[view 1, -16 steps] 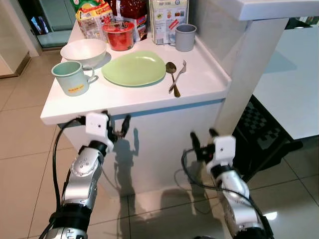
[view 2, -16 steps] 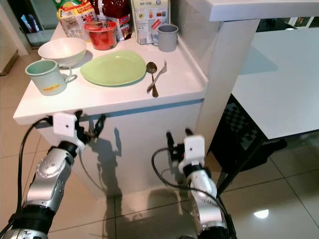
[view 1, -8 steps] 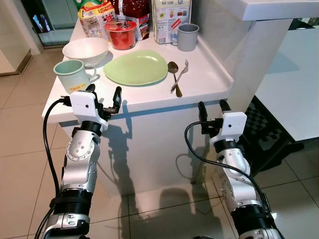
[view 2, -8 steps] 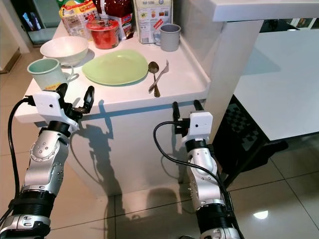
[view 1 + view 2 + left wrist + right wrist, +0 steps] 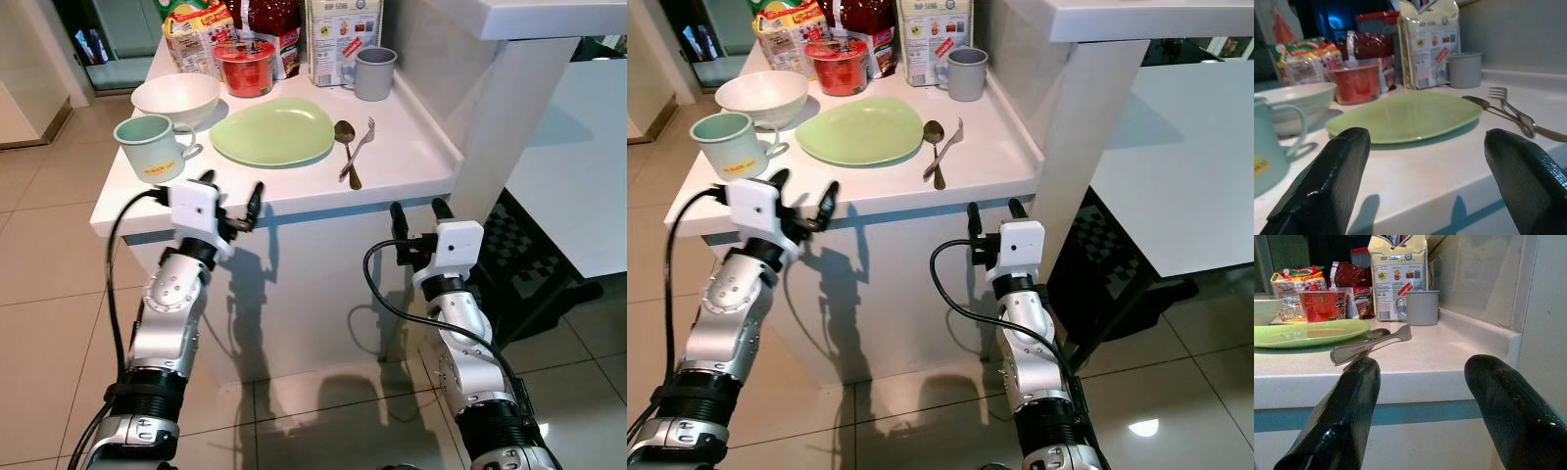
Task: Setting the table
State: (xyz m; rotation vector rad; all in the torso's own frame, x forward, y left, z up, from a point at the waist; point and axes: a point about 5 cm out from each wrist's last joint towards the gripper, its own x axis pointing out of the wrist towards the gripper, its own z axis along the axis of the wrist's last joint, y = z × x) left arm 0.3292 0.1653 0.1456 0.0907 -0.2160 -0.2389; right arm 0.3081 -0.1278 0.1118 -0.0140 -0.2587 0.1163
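We hold both grippers raised at the front edge of the white tabletop (image 5: 411, 162), with nothing in them. Our left gripper (image 5: 231, 201) sits just in front of the green plate (image 5: 272, 132), fingers spread wide and raised above the edge. Our right gripper (image 5: 412, 223) hangs lower, roughly level with the edge and to the right of the plate, fingers likewise wide.

The setting is gathered round the plate: spoon (image 5: 344, 147) and fork (image 5: 359, 146) lie crossed just beside its right rim, the mint mug (image 5: 147, 149) stands to its left, the white bowl (image 5: 176, 98) behind the mug, and the grey cup (image 5: 374, 73) with the red tub (image 5: 245, 68) and food packets (image 5: 343, 34) beyond the plate.

We judge the main risk to be the edge itself: our right fingers are only just above it, so dipping while driving forward could strike it. The mug stands close to the left gripper, and a sideways sweep could knock it off the near corner. The crossed cutlery may slide rather than lift cleanly.

Open room lies between the plate and the front edge, and right of the fork up to the wall.
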